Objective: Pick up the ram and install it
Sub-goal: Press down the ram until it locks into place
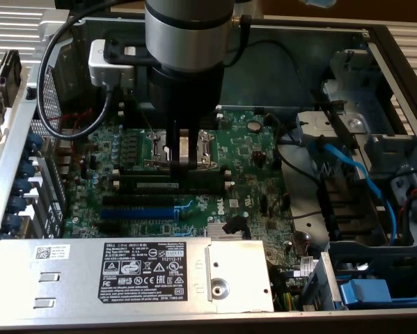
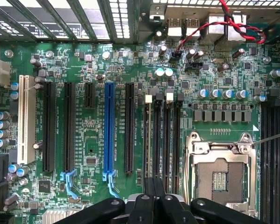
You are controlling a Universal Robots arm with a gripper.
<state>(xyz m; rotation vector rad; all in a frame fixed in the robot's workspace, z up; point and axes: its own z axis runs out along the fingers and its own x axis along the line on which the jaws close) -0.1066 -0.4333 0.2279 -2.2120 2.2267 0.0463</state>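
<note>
Down among the long black memory slots of the green motherboard, the ram, a thin dark circuit-board stick with a narrow white label strip, stood on edge along one slot, as far as I could make out from the exterior view. It looked lined up with the slot and low in it. Whether it was pushed fully home, or whether the white end clips had latched, I could not tell. Through the wrist camera I could not tell the stick apart from the slots around it.

Directly above its middle stood the gripper, its dark fingers drawn together with no gap between them. They seemed to be bearing on the stick's top edge or sitting just over it rather than clasping its sides. I could not say for certain that they touched.

So I judged the pick-up done and the stick brought to its slot, with only the final seating left unproven.

Just beside the memory slots lay the long blue plastic expansion slot, and on their other side the metal-framed empty processor socket.
</note>
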